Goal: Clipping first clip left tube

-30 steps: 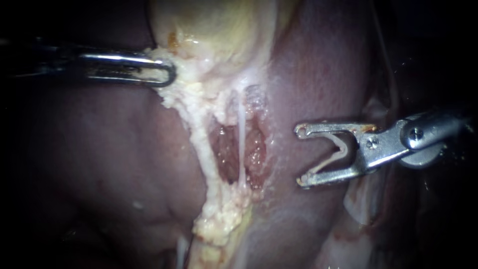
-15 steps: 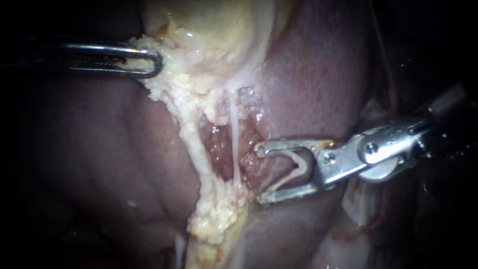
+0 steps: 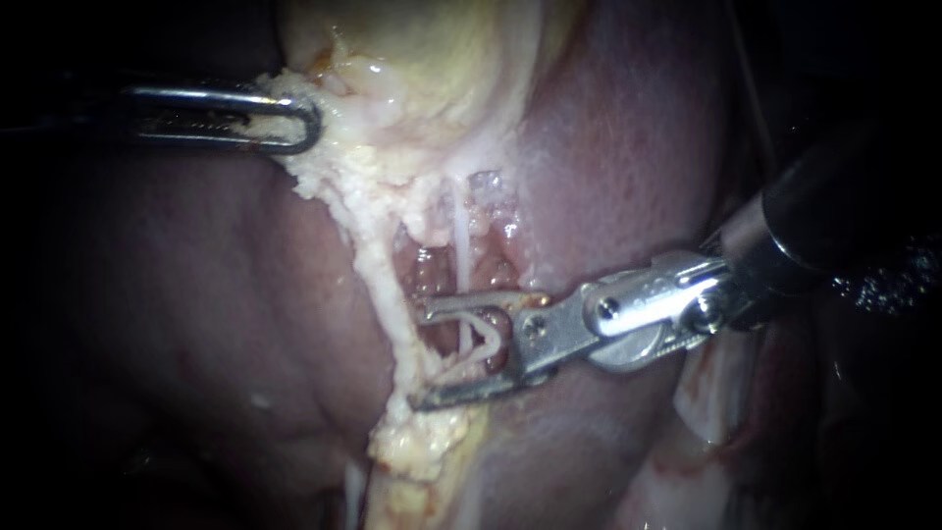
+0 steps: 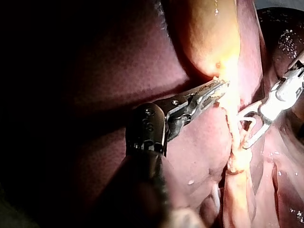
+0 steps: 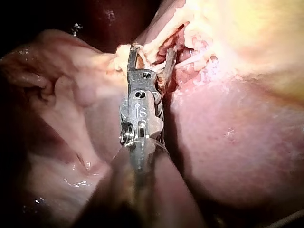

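Right instrument (image 3: 420, 356) has been moving in from over the liver (image 3: 608, 147) and is now straddling the thin tube (image 3: 458, 231), jaws holding 1 unclosed clip (image 3: 481, 339), tips reaching the left tube (image 3: 378, 270). Left instrument (image 3: 294, 120) is clamping the gallbladder (image 3: 432, 59). Left tube is seemingly not yet fully enclosed.

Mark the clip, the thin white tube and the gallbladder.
clip (image 3: 489, 336): endoscope view, near its bend.
thin white tube (image 3: 458, 245): endoscope view, on the bare stretch above the clip.
gallbladder (image 3: 442, 69): endoscope view, on its yellowish wall.
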Controlling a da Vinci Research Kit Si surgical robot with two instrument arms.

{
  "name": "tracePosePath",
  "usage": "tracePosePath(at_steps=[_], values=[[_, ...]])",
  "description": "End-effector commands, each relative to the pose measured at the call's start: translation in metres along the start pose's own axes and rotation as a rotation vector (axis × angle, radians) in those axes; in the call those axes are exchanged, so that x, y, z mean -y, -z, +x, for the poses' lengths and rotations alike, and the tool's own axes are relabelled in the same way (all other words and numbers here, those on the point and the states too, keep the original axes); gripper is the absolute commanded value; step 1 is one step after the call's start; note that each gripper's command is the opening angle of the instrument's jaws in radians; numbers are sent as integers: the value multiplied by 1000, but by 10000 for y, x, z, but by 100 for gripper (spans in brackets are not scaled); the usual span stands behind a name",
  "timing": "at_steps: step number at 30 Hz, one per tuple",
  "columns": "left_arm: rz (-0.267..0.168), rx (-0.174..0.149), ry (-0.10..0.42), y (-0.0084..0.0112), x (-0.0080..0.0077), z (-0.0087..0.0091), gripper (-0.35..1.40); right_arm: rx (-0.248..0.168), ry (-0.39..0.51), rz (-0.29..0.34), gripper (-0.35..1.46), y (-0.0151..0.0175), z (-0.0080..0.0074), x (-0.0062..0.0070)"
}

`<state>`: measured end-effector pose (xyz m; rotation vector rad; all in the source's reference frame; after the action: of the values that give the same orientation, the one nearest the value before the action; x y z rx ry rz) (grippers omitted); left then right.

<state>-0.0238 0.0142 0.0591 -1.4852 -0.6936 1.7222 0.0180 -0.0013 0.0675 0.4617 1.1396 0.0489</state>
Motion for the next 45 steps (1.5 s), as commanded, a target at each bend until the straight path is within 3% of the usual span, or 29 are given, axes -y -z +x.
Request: tracePosePath(at_steps=[1, 5, 10, 16, 26, 32, 37, 41, 45], values=[[0, 0, 0, 0, 0, 0, -35, -2, -5, -2, 48, -3, 0, -1], [0, 0, 0, 0, 0, 0, -35, -21, -22, 11, 49, -10, 0, -4], [0, 0, 0, 1, 0, 0, -35, -116, -54, 141, 46, -11, 2, 0], [0, 0, 0, 0, 0, 0, -35, -176, -88, 199, 45, -22, 6, 5], [0, 0, 0, 0, 2, -1, -35, -209, -114, 250, 46, -54, 9, 19], [-1, 0, -1, 0, 3, -1, -35, -219, -120, 286, 44, -51, 19, 37], [-1, 1, -1, 1, 3, -2, -35, -219, -125, 292, 41, -46, 22, 43], [-1, 1, -1, 1, 3, -2, -35, -218, -145, 291, 29, -42, 24, 41], [-1, 1, -1, 1, 3, -2, -35, -216, -178, 287, -5, -37, 27, 40]])
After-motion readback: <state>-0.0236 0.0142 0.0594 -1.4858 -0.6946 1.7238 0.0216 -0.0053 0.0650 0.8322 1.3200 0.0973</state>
